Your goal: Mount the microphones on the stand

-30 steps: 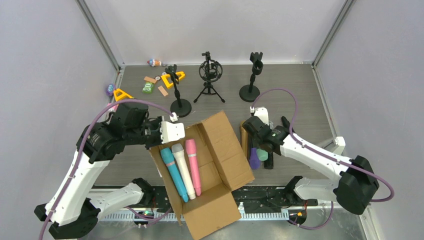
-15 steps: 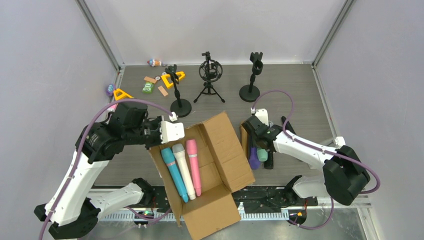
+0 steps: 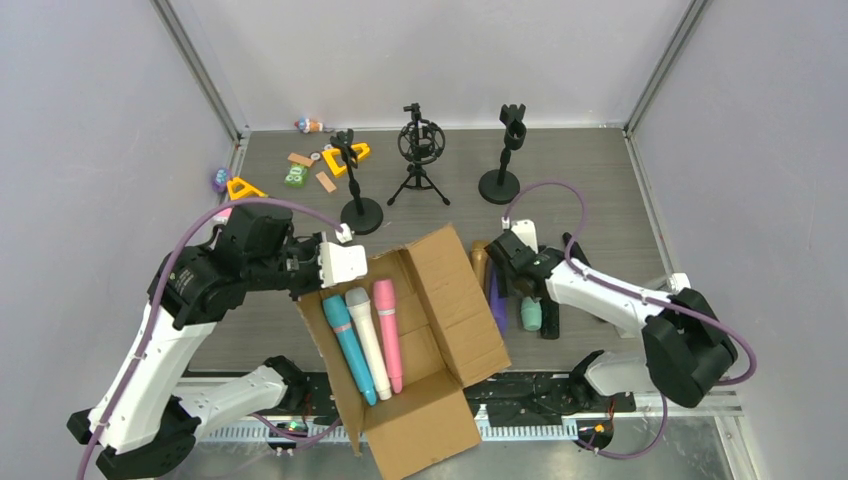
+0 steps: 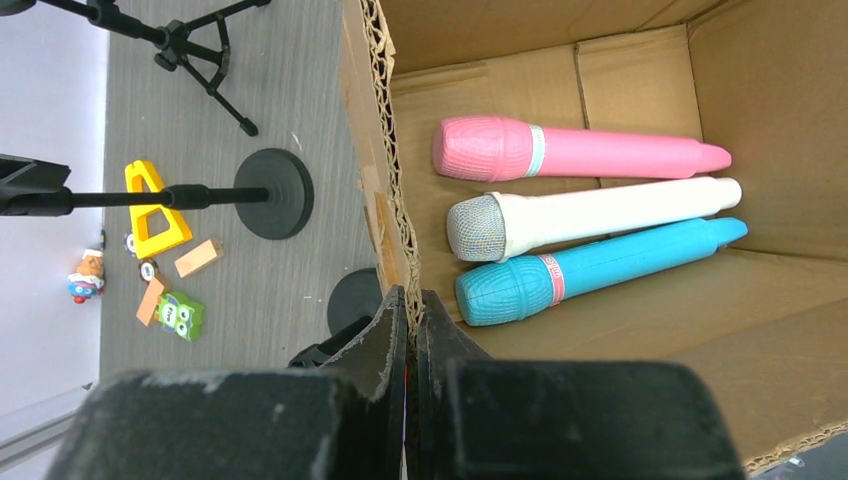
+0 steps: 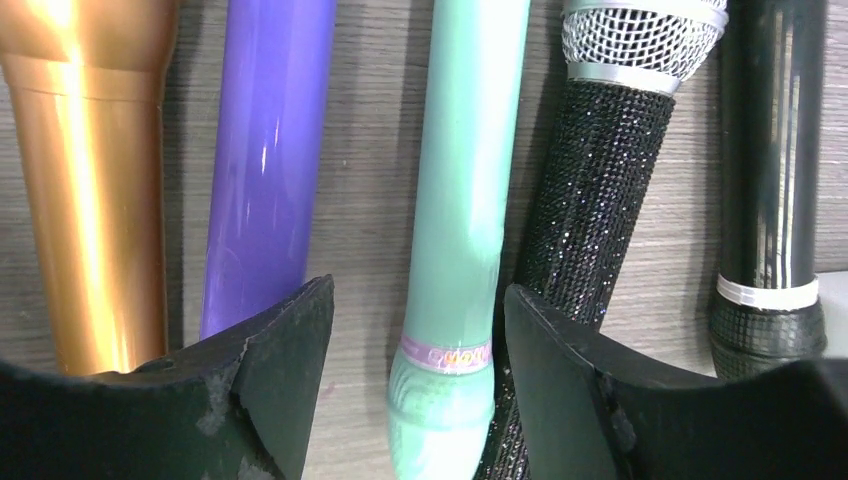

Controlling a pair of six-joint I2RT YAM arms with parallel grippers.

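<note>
Left gripper [image 4: 412, 310] is clamping brown cardboard box [image 4: 600, 80] wall. Right gripper [image 5: 415, 320], fingers apart, is straddling mint green stick microphone [image 5: 465, 180] on grey wood-grain tabletop [image 3: 590, 170], pale walls [image 3: 420, 50] enclosing.

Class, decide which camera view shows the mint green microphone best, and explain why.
Right wrist view: the mint green microphone lies large and sharp up the frame's middle. The top view shows it tiny, right of the cardboard box. The left wrist view misses it.

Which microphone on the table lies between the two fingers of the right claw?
The mint green microphone; the purple microphone and the black glitter microphone only flank it.
</note>
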